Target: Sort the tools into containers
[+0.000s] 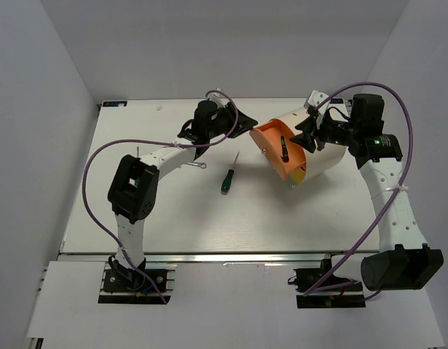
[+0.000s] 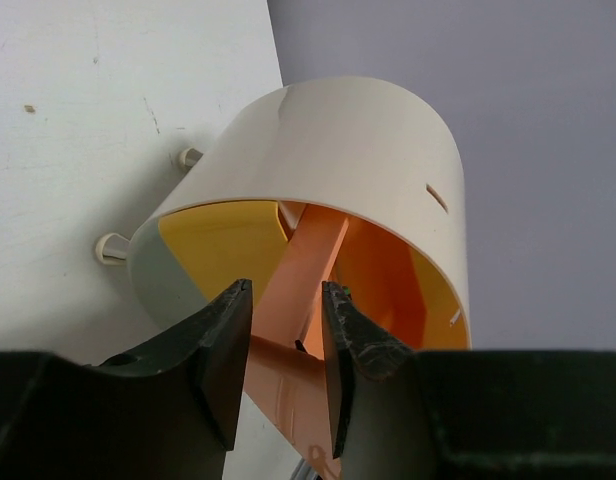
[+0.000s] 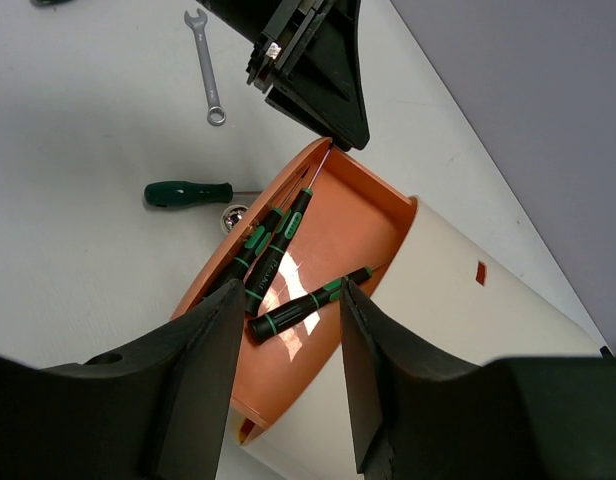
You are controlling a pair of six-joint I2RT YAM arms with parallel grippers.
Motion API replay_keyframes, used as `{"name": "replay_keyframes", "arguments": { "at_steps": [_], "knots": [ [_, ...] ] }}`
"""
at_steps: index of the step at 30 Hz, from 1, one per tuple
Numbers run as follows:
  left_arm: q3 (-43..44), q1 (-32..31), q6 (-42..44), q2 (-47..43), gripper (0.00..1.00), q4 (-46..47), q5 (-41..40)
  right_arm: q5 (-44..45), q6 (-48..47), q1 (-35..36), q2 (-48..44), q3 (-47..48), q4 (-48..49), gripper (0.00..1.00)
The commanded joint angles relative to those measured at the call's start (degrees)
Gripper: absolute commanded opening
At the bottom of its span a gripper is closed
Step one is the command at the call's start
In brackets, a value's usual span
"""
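Observation:
The cream-white drum lies on its side right of the table's middle, with an orange compartment standing out of its left end. Three green-and-black screwdrivers lie inside that compartment. A screwdriver with a dark green handle and a silver wrench lie on the table to the left. My left gripper is at the compartment's far rim, jaws apart, with an orange wall between them. My right gripper hovers open over the drum's mouth, holding nothing.
The drum's small knobs point towards the table on its left side. Purple cables loop over both arms. The table's back edge runs just behind the drum, and grey walls close in on three sides.

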Motion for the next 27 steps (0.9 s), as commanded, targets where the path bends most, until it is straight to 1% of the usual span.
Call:
{"name": "replay_keyframes", "arguments": {
  "at_steps": [1, 7, 12, 13, 16, 19, 27],
  "knots": [
    [1.41, -0.39, -0.26, -0.59, 0.44, 1.03, 0.97, -0.41, -0.09, -0.43, -1.25, 0.04, 1.82, 0.49],
    [1.77, -0.48, -0.79, -0.42, 0.33, 1.64, 1.68, -0.15, 0.08, -0.6, -1.08, -0.4, 2.26, 0.49],
    [1.68, -0.48, -1.05, -0.77, 0.27, 1.91, 1.94, 0.12, 0.08, -0.69, -0.91, -1.01, 2.61, 0.49],
    [1.59, -0.48, -1.14, -0.94, 0.24, 2.17, 2.03, 0.2, 0.0, -0.69, -0.9, -1.1, 2.61, 0.49],
    [1.68, -0.48, -1.41, -1.38, 0.19, 2.87, 2.12, 0.29, 0.0, -0.78, -0.9, -1.36, 2.7, 0.49],
    [2.47, -0.48, -1.76, -1.64, 0.08, 3.31, 1.94, 0.29, 0.0, -0.78, -0.9, -1.54, 2.79, 0.49],
    [5.19, -0.48, -2.46, -2.35, 0.01, 3.31, 2.12, 0.64, 0.0, -0.95, -1.08, -1.8, 3.05, 0.49]
  ]
}}
